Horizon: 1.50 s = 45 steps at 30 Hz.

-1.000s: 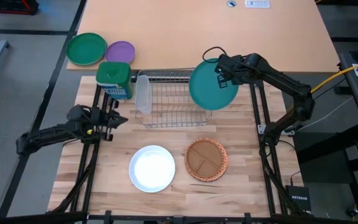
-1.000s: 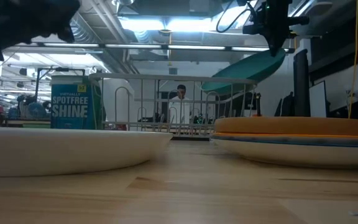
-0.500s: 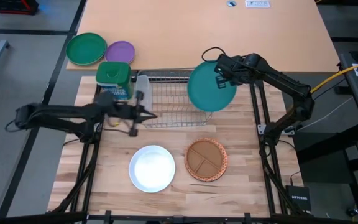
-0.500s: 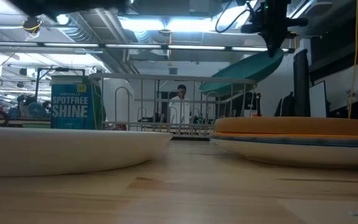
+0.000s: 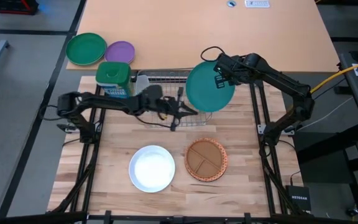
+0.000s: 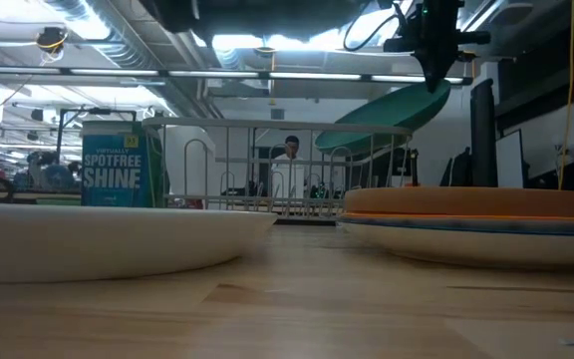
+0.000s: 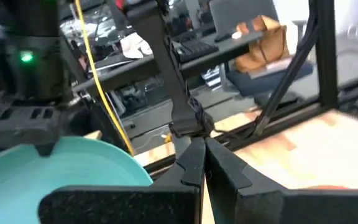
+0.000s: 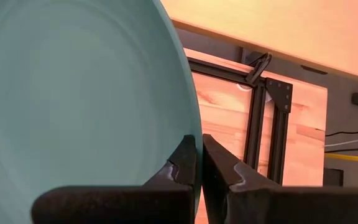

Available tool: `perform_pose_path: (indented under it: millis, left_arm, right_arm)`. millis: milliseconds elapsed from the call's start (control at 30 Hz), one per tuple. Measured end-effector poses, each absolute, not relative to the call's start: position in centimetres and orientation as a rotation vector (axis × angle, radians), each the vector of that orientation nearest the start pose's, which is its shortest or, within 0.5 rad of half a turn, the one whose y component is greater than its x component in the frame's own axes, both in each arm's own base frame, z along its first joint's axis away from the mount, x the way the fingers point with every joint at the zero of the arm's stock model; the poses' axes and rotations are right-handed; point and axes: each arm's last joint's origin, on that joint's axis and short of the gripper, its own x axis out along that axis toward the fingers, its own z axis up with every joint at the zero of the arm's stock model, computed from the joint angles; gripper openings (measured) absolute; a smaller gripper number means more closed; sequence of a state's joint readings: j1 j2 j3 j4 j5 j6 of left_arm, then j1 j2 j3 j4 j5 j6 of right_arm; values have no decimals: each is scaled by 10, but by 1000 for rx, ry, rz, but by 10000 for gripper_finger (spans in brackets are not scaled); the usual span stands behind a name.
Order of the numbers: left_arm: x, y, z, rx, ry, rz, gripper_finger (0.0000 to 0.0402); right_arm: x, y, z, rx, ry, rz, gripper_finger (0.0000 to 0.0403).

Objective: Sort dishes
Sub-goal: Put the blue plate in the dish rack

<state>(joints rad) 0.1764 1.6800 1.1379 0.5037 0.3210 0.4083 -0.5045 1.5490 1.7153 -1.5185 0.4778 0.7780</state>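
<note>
Right claw (image 5: 219, 73) is clamped on the rim of the teal plate (image 5: 209, 86) and holds it up in the air, tilted, over the right end of the wire dish rack (image 5: 166, 99). In the right wrist view the two dark fingers (image 8: 180, 163) pinch the plate's edge, with the plate (image 8: 73, 99) filling most of the view. In the low view the teal plate (image 6: 387, 112) hangs slanted above the top rail of the rack (image 6: 277, 165). Left claw (image 5: 180, 112) reaches across the front of the rack toward the teal plate, and its fingers (image 7: 188, 168) are pressed together with nothing between them. The teal plate (image 7: 55, 168) shows close by in the left wrist view. On the table (image 5: 104, 162) in front of the rack sits the white plate (image 5: 152, 168). Just beside it, on its right, is the brown plate (image 5: 206, 158) with divided sections, resting on an orange-red plate (image 5: 223, 167) whose rim peeks out under it. A green box (image 5: 114, 79) stands at the left end of the rack. A green plate (image 5: 86, 48) and a purple plate (image 5: 120, 51) lie behind the box, off the wooden top.
</note>
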Motion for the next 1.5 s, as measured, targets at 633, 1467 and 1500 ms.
perform_pose_path:
  millis: [633,1467,1500]
  left_arm:
    - [416,42,268,519,211,36,152]
    - [410,52,250,533,459,212,127]
    - [409,52,250,534,464,220,120]
  right_arm:
    - [231,-139,375,757,967,-1252,7]
    - [241,-141,377,885,874,-1150,8]
    - [241,-141,377,886,874,-1150,8]
